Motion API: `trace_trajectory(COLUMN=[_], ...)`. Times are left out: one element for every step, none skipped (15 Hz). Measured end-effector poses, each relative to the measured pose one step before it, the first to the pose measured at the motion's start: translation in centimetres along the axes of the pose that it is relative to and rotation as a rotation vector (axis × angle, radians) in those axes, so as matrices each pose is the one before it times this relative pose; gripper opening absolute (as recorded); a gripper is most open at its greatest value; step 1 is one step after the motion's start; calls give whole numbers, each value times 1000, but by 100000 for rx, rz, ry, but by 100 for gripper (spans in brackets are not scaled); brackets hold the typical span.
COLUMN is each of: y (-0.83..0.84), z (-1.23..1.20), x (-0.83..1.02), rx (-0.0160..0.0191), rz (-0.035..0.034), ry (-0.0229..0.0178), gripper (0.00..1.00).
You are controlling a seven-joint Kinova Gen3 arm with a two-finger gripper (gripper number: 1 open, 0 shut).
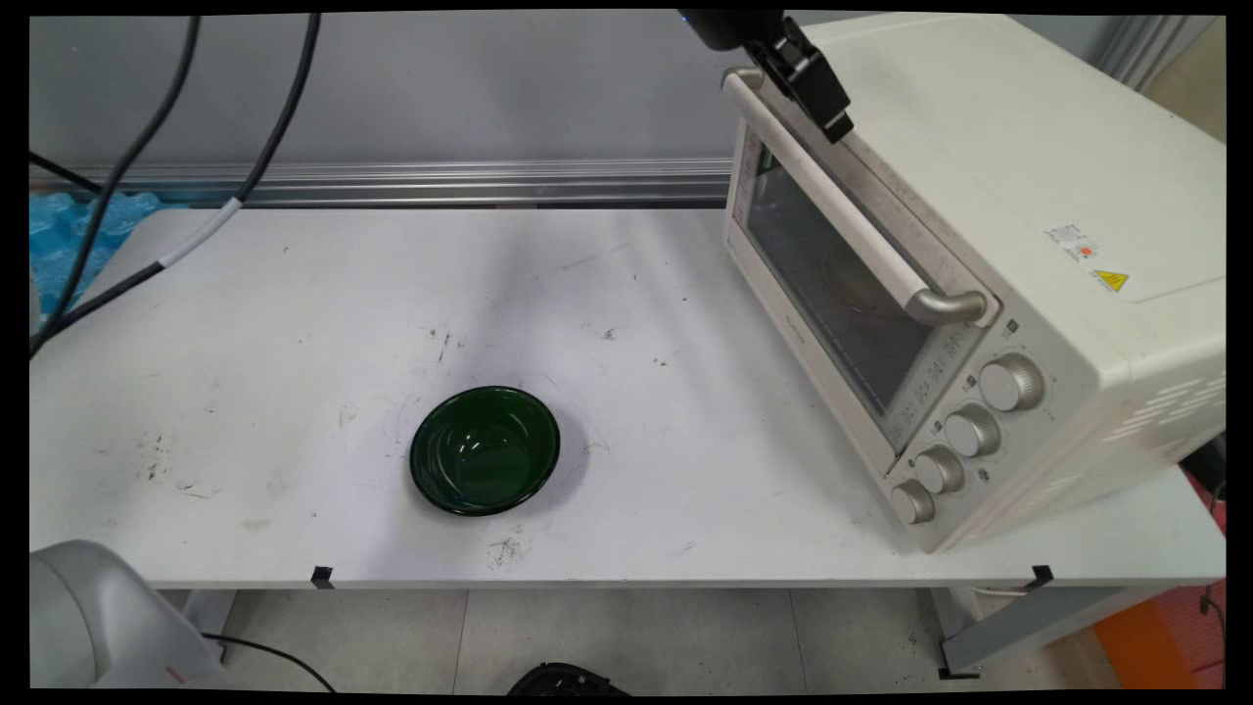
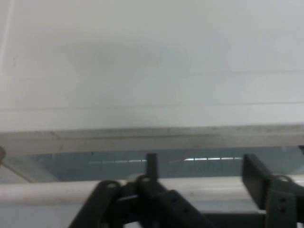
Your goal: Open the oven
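My black gripper [image 1: 830, 116] comes down from the top edge onto the far end of the toaster oven's [image 1: 989, 157] door handle [image 1: 857, 230]. In the hand view the gripper [image 2: 203, 167] is open. Its two fingers [image 2: 152, 164] stand well apart, reaching just past the white handle bar [image 2: 47, 192], which runs crosswise behind the linkage. Beyond them lie the door's top edge and the oven's pale top [image 2: 152, 71]. The oven door is closed, and its glass [image 1: 832, 294] is dark. A dark green bowl [image 1: 485, 450] stands empty near the table's front middle, far from the gripper.
The cream oven takes up the table's right side, set at an angle, with several knobs [image 1: 964, 431] along its front. Black cables [image 1: 176, 127] hang at the upper left. The white table [image 1: 294, 323] is scuffed, and its front edge is close to the bowl.
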Motion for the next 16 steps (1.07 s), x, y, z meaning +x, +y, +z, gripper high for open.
trace_trajectory(y=[-26, -47, -49, -46, -35, -42, -31, -53, -44, -62, -64, -56, -55, -36, -46, -33], z=[191, 305, 254, 241, 192, 265, 229, 276, 230, 281, 302, 271, 280, 243, 311, 346], x=[125, 178, 142, 131, 95, 111, 56, 77, 71, 69, 46, 34, 34, 35, 54, 58], rx=[73, 55, 40, 20, 13, -46, -50, -23, -7, -22, 0, 18, 75, 53, 94, 105], rz=[302, 585, 454, 380, 239, 192, 98, 83, 113, 21, 0, 7, 21, 37, 33, 8], ry=[-436, -877, -759, -728, -596, -851, -791, -782, -577, -605, -630, -534, -431, -326, -289, -253], gripper=[0, 0, 0, 0, 0, 0, 0, 0, 0, 0, 0, 0, 0, 0, 0, 0])
